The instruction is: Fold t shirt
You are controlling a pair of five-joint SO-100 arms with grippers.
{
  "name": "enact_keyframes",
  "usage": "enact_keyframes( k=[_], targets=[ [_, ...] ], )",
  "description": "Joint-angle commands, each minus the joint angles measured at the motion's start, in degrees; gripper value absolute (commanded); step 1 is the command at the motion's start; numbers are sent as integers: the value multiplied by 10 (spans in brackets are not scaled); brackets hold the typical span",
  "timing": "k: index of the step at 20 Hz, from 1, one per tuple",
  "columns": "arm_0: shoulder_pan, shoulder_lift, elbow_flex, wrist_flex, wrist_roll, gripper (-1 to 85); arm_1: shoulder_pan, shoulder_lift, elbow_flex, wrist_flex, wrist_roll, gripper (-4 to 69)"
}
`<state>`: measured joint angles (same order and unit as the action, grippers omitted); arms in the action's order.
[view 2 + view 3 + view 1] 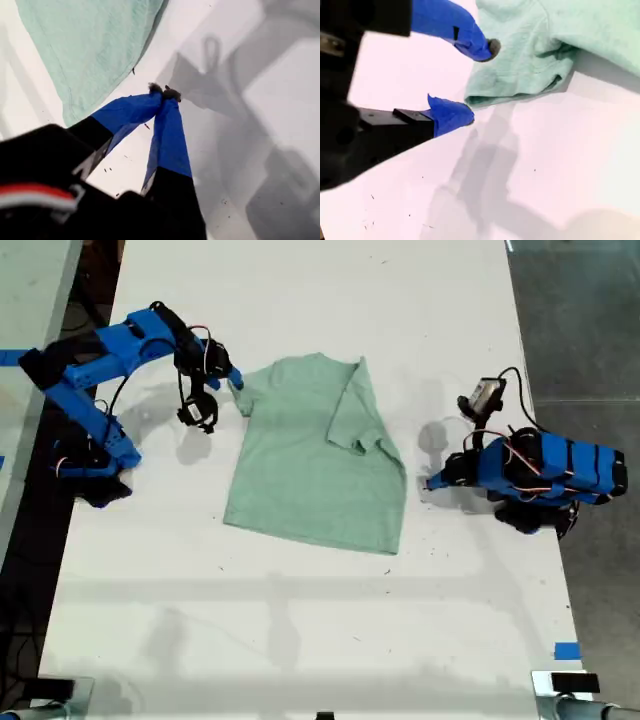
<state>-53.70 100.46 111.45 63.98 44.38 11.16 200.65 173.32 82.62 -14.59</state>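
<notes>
Your first end effector (164,93) sat closed and empty just beside the shirt (315,455); your second end effector (479,82) gaped open at its sleeve.

Pale mint t shirt (305,465) lies flat, one sleeve folded inward.

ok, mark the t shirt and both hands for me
t shirt (310,460), exterior view, middle of the flat body.
my first hand (163,93), first wrist view, where the closed fingertips meet.
my second hand (480,82), second wrist view, midway between the open fingertips.
</notes>
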Motion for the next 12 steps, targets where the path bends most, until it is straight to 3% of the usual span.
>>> enact_keyframes(
  k=[1, 6, 7, 9, 12],
  targets=[
    [-16, -51, -79, -4, 23, 169, -4, 3, 9, -1, 5, 1],
    [-36, -221, -189, 33, 29, 162, -4, 3, 9, -1, 4, 1],
    [-53, -274, -212, 48, 22, 145, -4, 3, 9, -1, 4, 1],
    [-77, -355, -249, 77, 6, 1, -5, 3, 9, -1, 5, 1],
    [-54, -348, -290, 126, 1, 1, -4, 3, 9, -1, 4, 1]
  ],
)
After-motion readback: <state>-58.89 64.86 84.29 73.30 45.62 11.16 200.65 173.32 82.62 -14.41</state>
